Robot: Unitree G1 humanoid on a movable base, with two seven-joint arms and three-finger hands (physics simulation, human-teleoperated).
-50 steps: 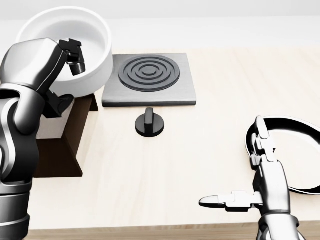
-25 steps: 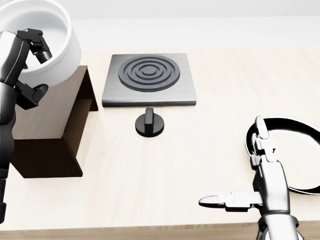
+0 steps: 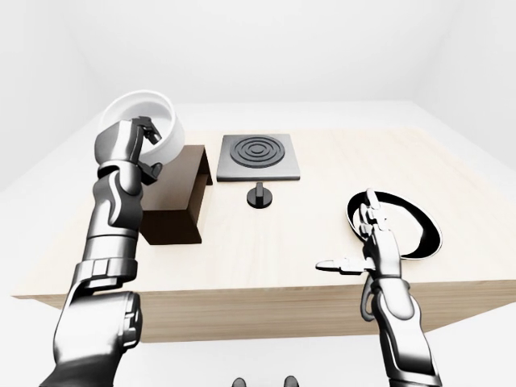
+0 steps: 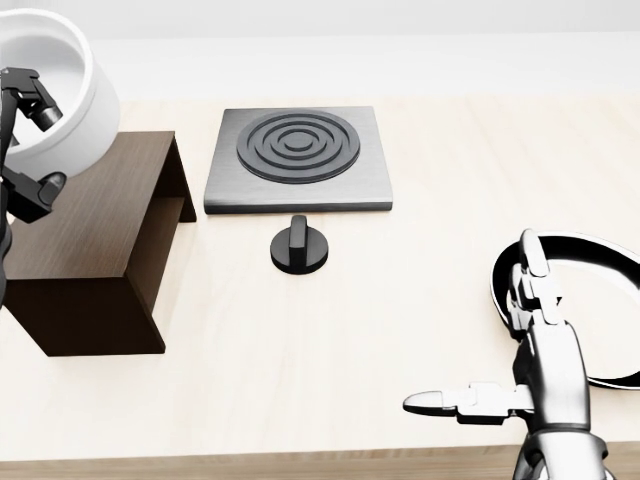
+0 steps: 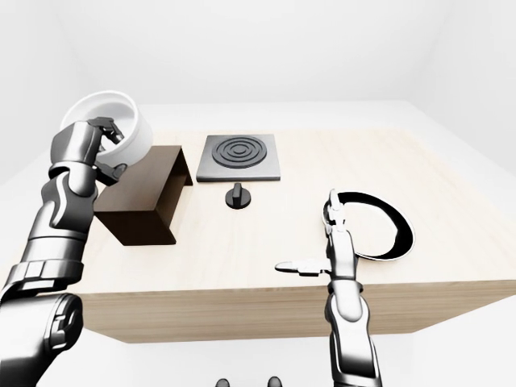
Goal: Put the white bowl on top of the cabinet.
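The white bowl (image 4: 55, 85) is tilted and held by its rim in my left hand (image 4: 35, 145), with fingers inside and the thumb outside. It hangs at the upper left corner of the dark brown cabinet (image 4: 100, 235). In the left-eye view the bowl (image 3: 157, 121) appears raised above the cabinet top (image 3: 173, 189); I cannot tell whether they touch. My right hand (image 4: 480, 330) is open and empty, low at the right beside the black-rimmed plate.
A grey hot plate with black rings (image 4: 298, 155) lies right of the cabinet, with a black knob (image 4: 299, 246) below it. A black-rimmed white plate (image 4: 600, 300) lies at the right. The table's near edge (image 4: 300, 455) runs along the bottom.
My left arm has carried the bowl leftward in the head view, uncovering most of the cabinet top. The right hand has shifted very slightly. The camera has not moved.
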